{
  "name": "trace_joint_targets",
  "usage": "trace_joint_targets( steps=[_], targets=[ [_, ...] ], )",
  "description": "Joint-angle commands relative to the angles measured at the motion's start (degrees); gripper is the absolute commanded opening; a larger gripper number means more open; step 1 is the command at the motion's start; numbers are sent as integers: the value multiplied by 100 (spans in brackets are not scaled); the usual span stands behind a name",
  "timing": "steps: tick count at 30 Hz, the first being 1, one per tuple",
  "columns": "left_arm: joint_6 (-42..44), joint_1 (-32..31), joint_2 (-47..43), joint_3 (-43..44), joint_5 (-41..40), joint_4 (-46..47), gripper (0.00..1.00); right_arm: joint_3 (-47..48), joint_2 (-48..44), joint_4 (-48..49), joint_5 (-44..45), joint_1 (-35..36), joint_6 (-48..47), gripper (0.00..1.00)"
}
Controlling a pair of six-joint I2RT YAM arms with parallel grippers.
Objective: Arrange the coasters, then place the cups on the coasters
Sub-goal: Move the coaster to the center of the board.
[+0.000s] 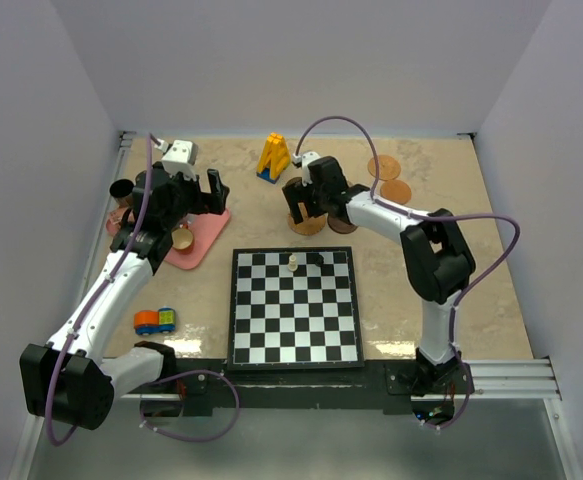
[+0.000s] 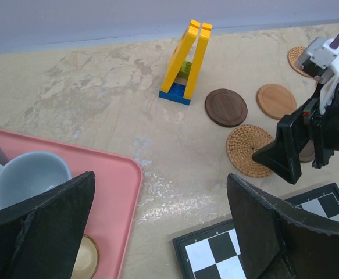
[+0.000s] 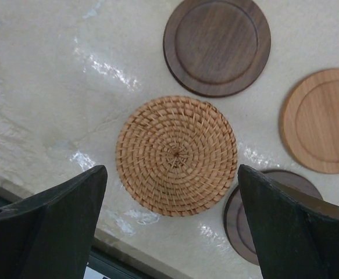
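**Step in hand (judged):** arranging the coasters. No cup sits on a coaster yet.

**Gripper state:** The right gripper (image 3: 172, 168) hangs released, jaws wide and holding nothing. It is directly above the woven coaster (image 3: 177, 156), which lies flat on the surface between its 2 fingers. The left gripper (image 2: 160, 176) is likewise released and empty, over the edge of the pink tray (image 2: 120, 192). The pale blue cup (image 2: 27, 177) stands in that tray, just outside its left finger.

**Recommendations:**
- Descend straight down, keeping the disc centred between the fingers.
- Bring the fingertips to the surface before closing. The disc is thin and lies flush, so an early close would likely ride over its top.
- Close on opposite points of the rim.

**Hazard:** The near dark coaster (image 3: 262, 218) lies partly hidden under the right finger, close beside the woven one. Whether the 2 touch cannot be told. A descent could pinch or drag it.

**Condition of items:**
- The woven coaster is round, tan coiled fibre in a tight spiral, with a rough face.
- Ahead of the gripper lies the far dark coaster (image 3: 217, 46).
- Ahead and to its right lies the light wooden coaster (image 3: 320, 121).
- Both wooden coasters are smooth, with a raised rim around a recessed centre.
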Motion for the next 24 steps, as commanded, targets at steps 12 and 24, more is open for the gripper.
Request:
trace_joint_targets(
  steps=[12, 24],
  targets=[
    [-54, -30, -35, 3, 37, 245, 100, -261, 456, 534, 223, 249, 306, 93],
    [-46, -30, -44, 3, -7, 236, 100, -243, 825, 350, 944, 196, 736, 87]
  ],
)
